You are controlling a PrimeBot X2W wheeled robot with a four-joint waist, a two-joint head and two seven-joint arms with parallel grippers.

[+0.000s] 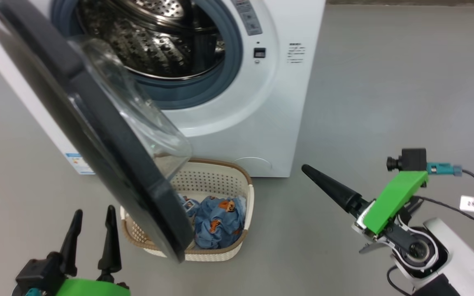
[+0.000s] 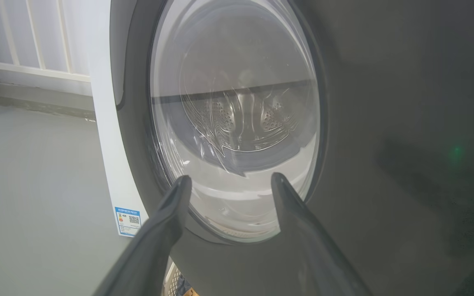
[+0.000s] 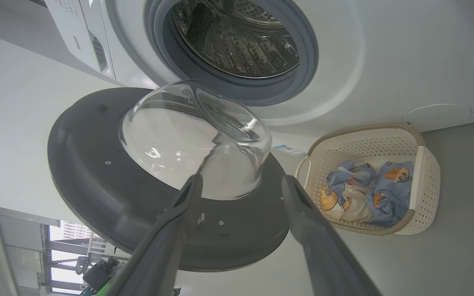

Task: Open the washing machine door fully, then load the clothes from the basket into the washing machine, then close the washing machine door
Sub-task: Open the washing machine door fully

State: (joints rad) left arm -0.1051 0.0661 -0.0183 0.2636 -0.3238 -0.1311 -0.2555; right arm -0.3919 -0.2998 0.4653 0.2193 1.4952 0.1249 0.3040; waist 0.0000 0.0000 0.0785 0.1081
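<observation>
White steel washing machine (image 1: 261, 123), big and heavy, ahead of both grippers. Black-ringed washing machine door (image 1: 97, 135) swung out just ahead of the left gripper (image 1: 94, 209); stiff, with slippery glass, best pushed at the rim. Cream basket (image 1: 204, 176) under the door, left of the right gripper (image 3: 242, 179), light. Blue clothes (image 1: 216, 222) inside it, soft and floppy; pinch a bunched fold. Both grippers spread wide, 2 fingers apart, holding nothing.

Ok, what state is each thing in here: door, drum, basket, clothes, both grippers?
washing machine door, open, swung clear of the opening.
drum, no clothes visible inside.
basket, upright on the floor in front of the washing machine, loaded.
clothes, crumpled in the basket.
left gripper, open, empty.
right gripper, open, empty.
</observation>
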